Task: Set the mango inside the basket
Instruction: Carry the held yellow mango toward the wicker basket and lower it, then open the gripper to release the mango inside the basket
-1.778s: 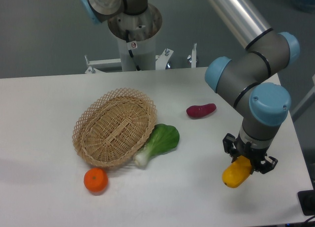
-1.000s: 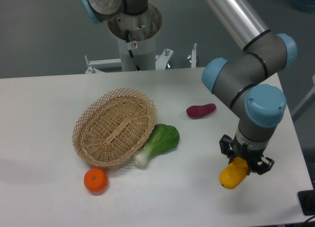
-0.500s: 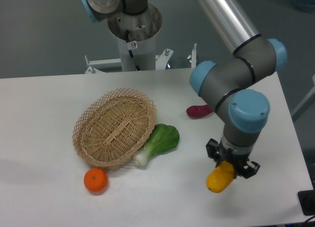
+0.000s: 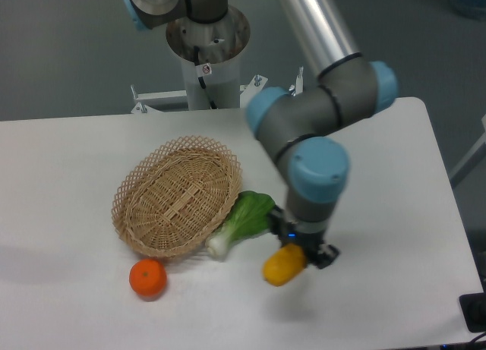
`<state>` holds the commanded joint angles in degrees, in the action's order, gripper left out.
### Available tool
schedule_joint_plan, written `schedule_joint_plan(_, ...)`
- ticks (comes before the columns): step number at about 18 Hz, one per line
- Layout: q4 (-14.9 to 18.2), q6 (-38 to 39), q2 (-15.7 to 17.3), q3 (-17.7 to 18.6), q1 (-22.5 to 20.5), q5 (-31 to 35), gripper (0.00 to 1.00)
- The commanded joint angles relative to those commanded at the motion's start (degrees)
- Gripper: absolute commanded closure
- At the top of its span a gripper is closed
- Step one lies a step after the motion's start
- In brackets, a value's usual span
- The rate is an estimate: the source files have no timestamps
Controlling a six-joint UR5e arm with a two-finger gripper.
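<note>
— Camera view: where was the mango (image 4: 283,264) at that moment?

— Clamped in my gripper (image 4: 297,253), its lower end sticking out toward the front-left. I held it over the white tabletop (image 4: 61,168), just right of the leafy green vegetable (image 4: 244,220).

— And the basket (image 4: 177,195)?

— It sat to the left of my gripper, empty, with the vegetable's white stem touching its near-right rim. The mango was outside it, apart from the rim.

— Anything else around?

— A round orange fruit (image 4: 147,278) lay in front of the basket, just below its near edge. My arm (image 4: 317,122) leaned in from the upper right, covering the tabletop behind it.
</note>
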<state>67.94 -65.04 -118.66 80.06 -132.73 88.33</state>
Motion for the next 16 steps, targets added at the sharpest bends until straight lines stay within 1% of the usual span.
schedule_joint_plan(6,-0.6,-1.1,6.9,10.6,5.8,-0.1,0.65)
schedule_joint_plan(7,-0.6,-1.1,7.8,12.3,6.6,-0.1,0.62)
schedule_joint_plan(9,-0.8,-1.1,8.9,15.2,8.0,0.0,0.61)
schedule_joint_plan(10,-0.8,-1.1,9.1,15.7,8.2,-0.1,0.6)
schedule_joint_plan(13,-0.7,-0.4,8.8,15.7,9.9,0.0,0.55)
schedule_joint_plan(16,-0.6,-0.3,8.6,16.3,11.2,0.1,0.53)
